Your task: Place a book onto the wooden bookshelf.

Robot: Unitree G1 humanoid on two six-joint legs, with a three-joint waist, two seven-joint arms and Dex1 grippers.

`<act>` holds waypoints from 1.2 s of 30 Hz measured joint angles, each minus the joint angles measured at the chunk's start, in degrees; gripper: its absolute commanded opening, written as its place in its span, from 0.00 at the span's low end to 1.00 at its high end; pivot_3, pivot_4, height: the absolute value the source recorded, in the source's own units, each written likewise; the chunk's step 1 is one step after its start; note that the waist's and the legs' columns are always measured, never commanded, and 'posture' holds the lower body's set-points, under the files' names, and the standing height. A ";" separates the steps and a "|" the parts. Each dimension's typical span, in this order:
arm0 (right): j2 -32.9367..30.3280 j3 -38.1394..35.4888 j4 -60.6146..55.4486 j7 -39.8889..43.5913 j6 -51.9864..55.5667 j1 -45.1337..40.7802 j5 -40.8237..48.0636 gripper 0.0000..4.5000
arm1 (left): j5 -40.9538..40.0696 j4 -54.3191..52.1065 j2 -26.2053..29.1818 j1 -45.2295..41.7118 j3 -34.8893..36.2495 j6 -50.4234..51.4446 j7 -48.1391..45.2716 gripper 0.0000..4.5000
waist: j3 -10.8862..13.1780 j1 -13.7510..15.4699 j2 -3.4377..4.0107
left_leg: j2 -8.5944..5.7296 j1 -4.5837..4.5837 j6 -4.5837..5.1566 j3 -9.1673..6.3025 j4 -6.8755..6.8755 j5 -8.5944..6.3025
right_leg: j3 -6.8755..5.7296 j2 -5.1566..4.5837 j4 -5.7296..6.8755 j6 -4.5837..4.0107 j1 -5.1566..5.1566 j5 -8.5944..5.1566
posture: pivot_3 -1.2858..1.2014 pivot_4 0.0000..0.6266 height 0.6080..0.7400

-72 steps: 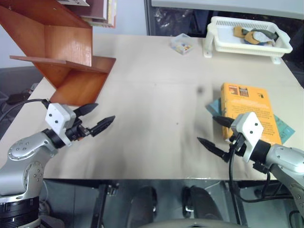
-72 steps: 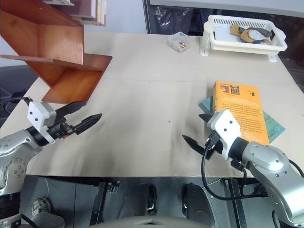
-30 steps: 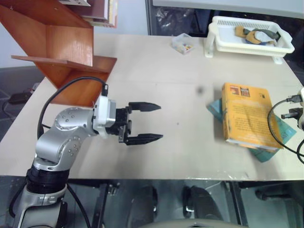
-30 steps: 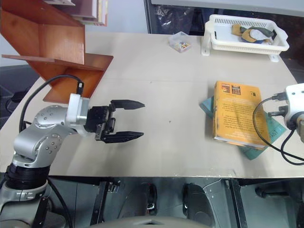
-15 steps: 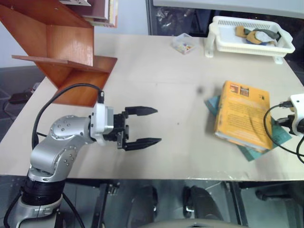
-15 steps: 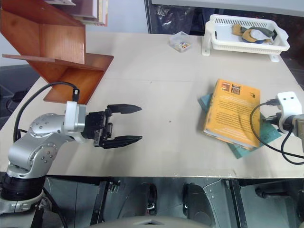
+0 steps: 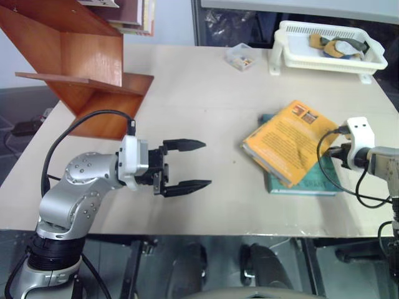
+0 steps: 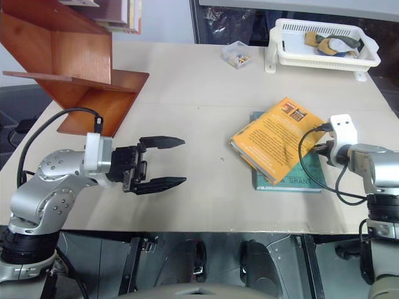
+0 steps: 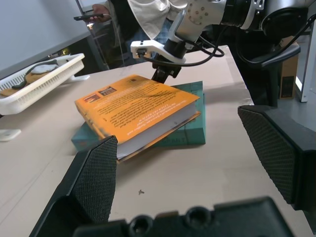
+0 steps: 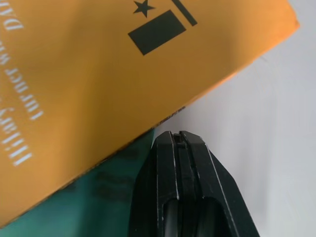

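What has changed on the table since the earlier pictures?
The book has slid and swivelled toward the table's middle, now lying askew across the teal book. The right gripper, shut, came in from the table's right edge and sits against the book's corner, apparently pushing it. The left gripper swung inward earlier, then stayed open, holding nothing. The wooden bookshelf and white basket stayed put.

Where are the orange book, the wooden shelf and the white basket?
book (image 7: 283, 142): left eye view, middle of its cover.
wooden bookshelf (image 7: 87, 59): left eye view, upright panel.
white basket (image 7: 324, 61): left eye view, front wall.
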 measured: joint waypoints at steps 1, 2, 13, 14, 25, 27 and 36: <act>0.74 0.47 1.15 0.05 -1.14 -0.84 -0.25 0.02 | 0.00 0.00 0.00 0.05 0.00 -0.01 0.05 1.00 | 0.00 -0.13 0.00 | 0.00 0.00 0.00 0.00 0.00 0.00 | 0.00 0.00 0.00 0.00 0.00 0.00 | 0.52 0.24 1.00; 1.06 0.82 1.77 0.12 -1.77 -1.27 -0.37 0.02 | 0.00 0.00 0.00 0.07 0.02 -0.01 0.07 1.00 | 0.00 -0.26 0.00 | 0.00 0.00 0.00 0.00 0.00 0.00 | 0.00 0.00 0.01 0.00 0.00 0.00 | 0.52 0.24 1.00; 4.91 3.49 5.22 0.04 -4.64 -4.45 -1.00 0.02 | 0.01 0.00 0.01 0.42 0.10 -0.08 1.23 1.00 | 0.01 -0.95 0.01 | 0.01 -0.01 -0.01 0.00 0.00 0.00 | 0.00 0.00 0.01 -0.09 -0.01 0.06 | 0.52 0.24 1.00; 4.89 3.42 5.16 -0.10 -4.63 -4.44 -1.04 0.02 | 0.01 0.00 0.01 0.46 0.10 -0.08 1.30 1.00 | 0.01 -0.90 0.01 | 0.00 -0.02 -0.01 -0.01 0.00 0.00 | 0.00 -0.01 0.01 -0.10 -0.01 0.07 | 0.52 0.24 1.00; 0.02 -1.81 -8.73 -2.15 -2.46 0.98 -0.81 0.02 | 1.25 1.56 -1.44 1.47 -0.10 -1.58 2.12 1.00 | 0.04 -1.13 0.07 | 0.03 0.06 -0.01 0.01 -0.01 0.00 | 0.01 0.01 0.06 0.01 -0.01 0.00 | 0.52 0.24 1.00; 0.77 -1.60 -8.77 -2.17 -2.71 0.91 -0.76 0.02 | 1.47 2.36 -1.46 1.49 -0.10 -1.97 2.14 1.00 | 0.04 -1.07 0.08 | 0.03 0.06 -0.01 0.00 -0.01 0.00 | 0.01 0.02 0.07 0.00 -0.01 0.00 | 0.52 0.24 1.00; 4.40 4.19 -3.07 -1.41 -8.06 -3.13 -2.19 0.02 | 3.02 3.73 -1.19 3.88 0.76 -2.55 2.87 1.00 | 0.04 -0.98 0.08 | 0.02 -0.08 -0.01 0.06 -0.01 0.00 | 0.05 -0.01 0.03 -0.19 -0.11 0.12 | 0.52 0.24 1.00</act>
